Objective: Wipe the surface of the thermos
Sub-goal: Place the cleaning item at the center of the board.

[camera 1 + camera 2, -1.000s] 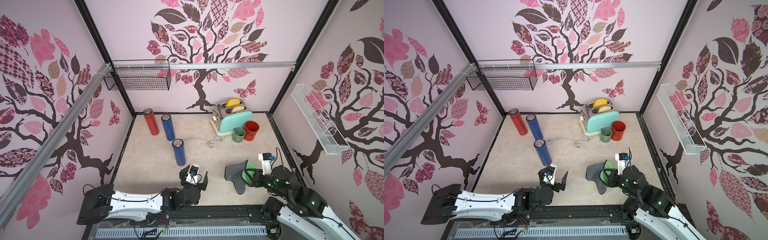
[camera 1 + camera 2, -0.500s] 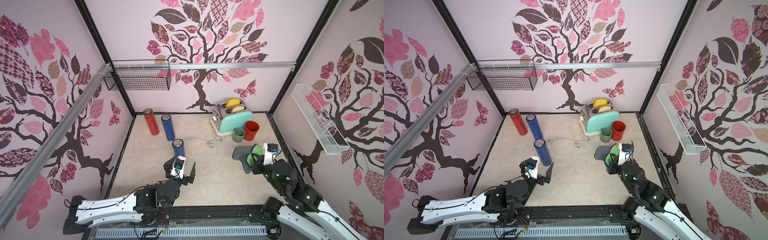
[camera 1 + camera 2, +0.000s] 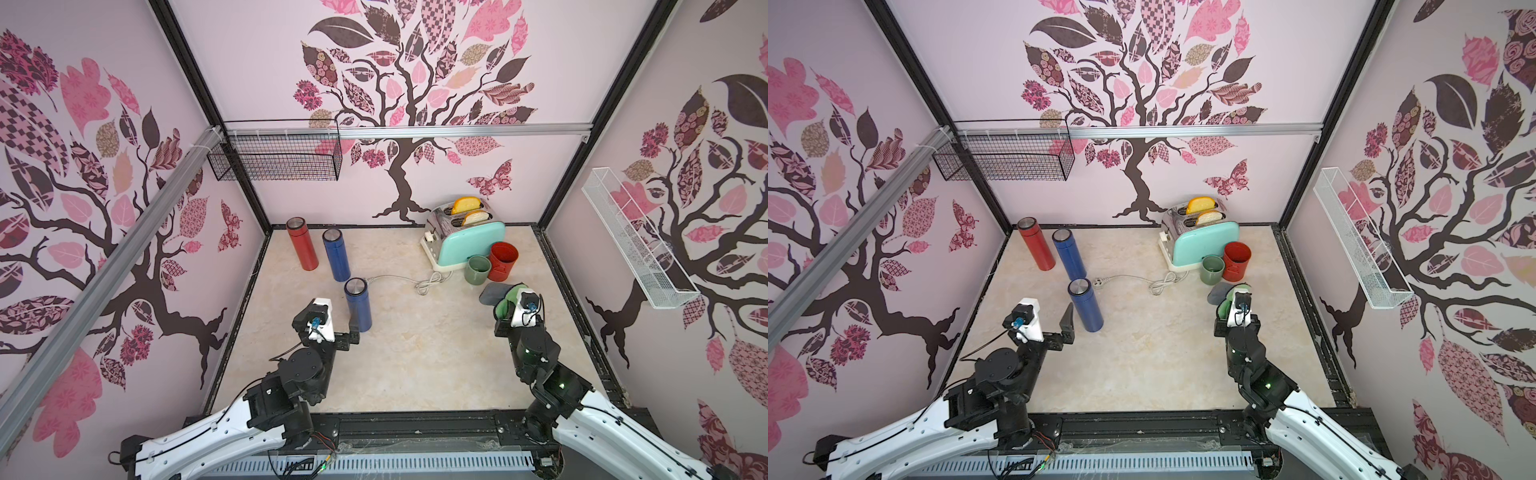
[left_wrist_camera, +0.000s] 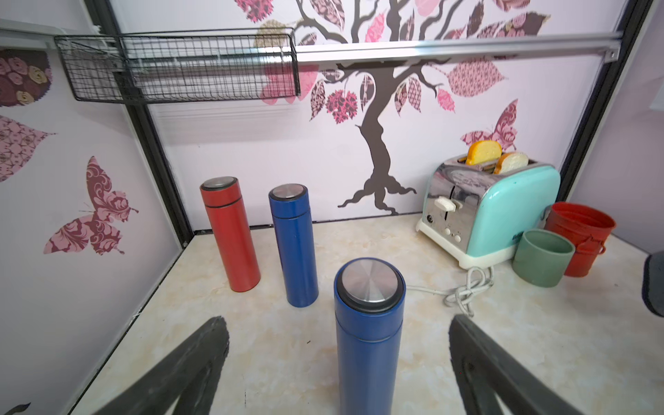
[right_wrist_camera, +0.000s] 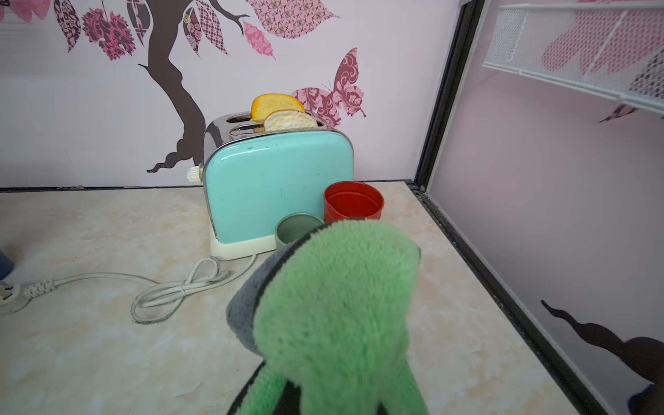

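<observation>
**No writing can be read in the scene**

Only one printed mark shows. The toaster (image 4: 503,212) stands toward one o'clock on the table (image 3: 415,353). The left wrist view catches a few small dark-blue letters low on its mint-green shell, at the end nearest the green cup (image 4: 542,257). The cup's rim cuts them off, and what remains is too small to read. The red cup (image 4: 582,233) beside it bears a faint raised marking on its wall, too blurred to make out. Neither top view nor the right wrist view gives a legible word, number or sign.
</observation>
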`<state>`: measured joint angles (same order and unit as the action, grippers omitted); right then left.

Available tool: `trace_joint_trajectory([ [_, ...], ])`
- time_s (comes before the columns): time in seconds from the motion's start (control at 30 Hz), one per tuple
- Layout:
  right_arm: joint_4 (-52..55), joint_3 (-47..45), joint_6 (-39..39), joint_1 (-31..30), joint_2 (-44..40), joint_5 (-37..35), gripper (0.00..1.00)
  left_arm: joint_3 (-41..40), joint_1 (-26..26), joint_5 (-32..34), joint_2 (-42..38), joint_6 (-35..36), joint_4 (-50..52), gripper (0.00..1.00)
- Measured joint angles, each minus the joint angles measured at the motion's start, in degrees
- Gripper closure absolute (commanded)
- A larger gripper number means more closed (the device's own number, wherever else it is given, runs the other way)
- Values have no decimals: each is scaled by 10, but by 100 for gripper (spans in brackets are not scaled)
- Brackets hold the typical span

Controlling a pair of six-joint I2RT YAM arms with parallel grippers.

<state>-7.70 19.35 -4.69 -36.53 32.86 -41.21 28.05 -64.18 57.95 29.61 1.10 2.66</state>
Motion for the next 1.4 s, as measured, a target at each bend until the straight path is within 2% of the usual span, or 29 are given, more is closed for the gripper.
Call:
trace_joint_trajectory([
  [0.07, 3, 18, -22, 20, 49, 43, 100, 0, 12, -15, 30, -8, 2, 2],
  [0.13, 5, 32, -43, 26, 91, 82, 87, 0, 24, -31, 50, -16, 9, 2],
  [0.3, 1, 41, -83, 26, 146, 156, 66, 0, 32, -47, 44, -27, 12, 2],
  [0.33, 1, 43, -87, 26, 158, 165, 59, 0, 32, -49, 42, -28, 12, 2],
  [0.43, 2, 47, -104, 26, 188, 196, 5, 0, 32, -52, 33, -30, 14, 2],
  [0.47, 8, 49, -106, 26, 192, 205, 1, 0, 32, -52, 30, -31, 14, 2],
  [0.63, 73, 92, -110, 27, 180, 218, 1, 0, 32, -54, 26, -33, 17, 2],
  [0.8, 132, 128, -105, 33, 115, 221, 1, 0, 33, -57, 38, -34, 17, 2],
  [0.87, 170, 153, -103, 47, 107, 249, 1, 0, 33, -58, 43, -35, 17, 2],
  [0.93, 210, 186, -101, 75, 121, 315, 1, 0, 34, -60, 48, -37, 17, 2],
  [0.97, 235, 209, -99, 97, 139, 370, 1, 0, 34, -62, 49, -37, 17, 2],
  [1.07, 300, 282, -89, 137, 239, 518, 1, 0, 35, -64, 51, -38, 17, 2],
  [1.13, 333, 314, -88, 141, 306, 592, 1, 0, 35, -66, 51, -38, 17, 2],
  [1.2, 358, 316, -93, 141, 332, 651, 1, 0, 35, -68, 51, -40, 19, 2],
  [1.3, 427, 333, -93, 140, 315, 649, 0, 0, 36, -69, 49, -42, 23, 2],
  [1.4, 502, 395, -84, 141, 302, 545, 0, 0, 36, -69, 47, -42, 25, 2],
])
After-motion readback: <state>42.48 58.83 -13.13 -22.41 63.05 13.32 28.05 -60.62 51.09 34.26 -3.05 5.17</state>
